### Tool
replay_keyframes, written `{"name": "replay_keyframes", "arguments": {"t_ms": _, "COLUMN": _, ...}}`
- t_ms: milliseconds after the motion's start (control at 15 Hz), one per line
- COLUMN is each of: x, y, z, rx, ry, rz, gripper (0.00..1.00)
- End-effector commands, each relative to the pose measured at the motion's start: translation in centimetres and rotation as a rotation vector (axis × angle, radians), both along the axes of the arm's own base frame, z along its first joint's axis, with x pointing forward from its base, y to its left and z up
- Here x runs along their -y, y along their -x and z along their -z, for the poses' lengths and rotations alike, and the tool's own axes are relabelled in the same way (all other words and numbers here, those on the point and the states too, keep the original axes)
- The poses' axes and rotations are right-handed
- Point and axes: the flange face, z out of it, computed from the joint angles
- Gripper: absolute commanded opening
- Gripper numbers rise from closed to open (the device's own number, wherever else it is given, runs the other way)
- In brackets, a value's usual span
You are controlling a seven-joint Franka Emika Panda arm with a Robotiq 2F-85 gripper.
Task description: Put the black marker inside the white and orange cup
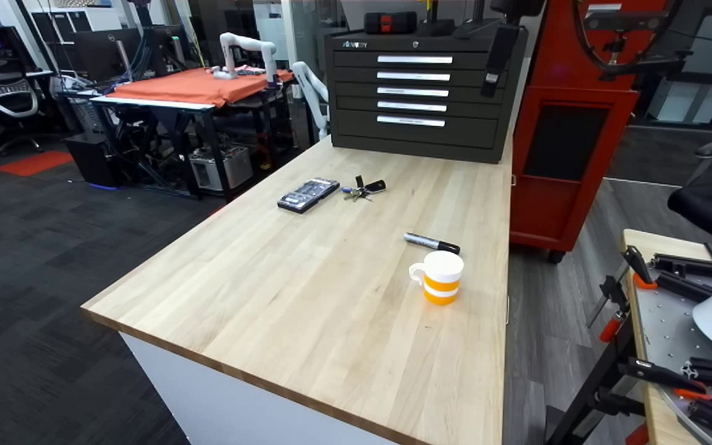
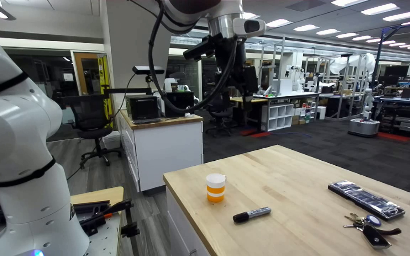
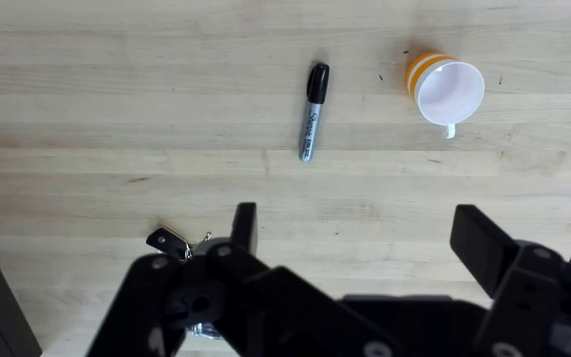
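In an exterior view: wooden tabletop (image 1: 282,296), 1. Upon it: Sharpie marker (image 1: 432,243), 1; white and orange mug (image 1: 442,278), 1; bunch of keys (image 1: 362,190), 1, its keys too small to count; flat clear-topped case (image 1: 308,195), 1. At the far end: dark tool chest (image 1: 418,99), 1, with five silver drawer handles. Mug upright, single handle, two orange bands parted by a white stripe.

In an exterior view: white robot arm (image 2: 23,142), 1, reaching over from the side. On the tabletop: Sharpie marker, 1, lying flat, near the white and orange mug and apart from it; flat clear-topped case, 1; bunch of keys, 1, beside the case, with a black fob (image 2: 375,237) and a round blue tag (image 2: 373,220).

In the wrist view: gripper (image 3: 356,230), 1, black; jaws released and spread wide, bare wood showing between the two pads (image 3: 484,250). White and orange mug, 1, interior white. Bunch of keys, 1, partly hidden by a finger. Sharpie marker, 1: straight, slim; black cap with clip, fitted; silver-grey barrel lettered "Sharpie" in black, smaller lettering illegible; lying on the wood, outside the mug, well apart from the pads.
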Motion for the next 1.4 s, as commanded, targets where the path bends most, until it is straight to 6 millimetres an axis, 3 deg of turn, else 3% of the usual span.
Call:
{"name": "replay_keyframes", "arguments": {"t_ms": 0, "x": 1.0, "y": -0.9, "z": 2.8, "rx": 0.003, "ry": -0.011, "rz": -0.017, "gripper": 1.00}}
{"name": "replay_keyframes", "arguments": {"t_ms": 533, "x": 1.8, "y": -2.3, "z": 8.0, "rx": 0.022, "ry": -0.022, "rz": 0.022, "gripper": 1.00}}
{"name": "replay_keyframes", "arguments": {"t_ms": 1067, "x": 1.3, "y": -2.4, "z": 7.8, "rx": -0.008, "ry": -0.007, "rz": 0.002, "gripper": 1.00}}
{"name": "replay_keyframes", "arguments": {"t_ms": 1333, "x": 1.7, "y": -2.8, "z": 10.7, "rx": -0.023, "ry": -0.027, "rz": 0.010, "gripper": 1.00}}
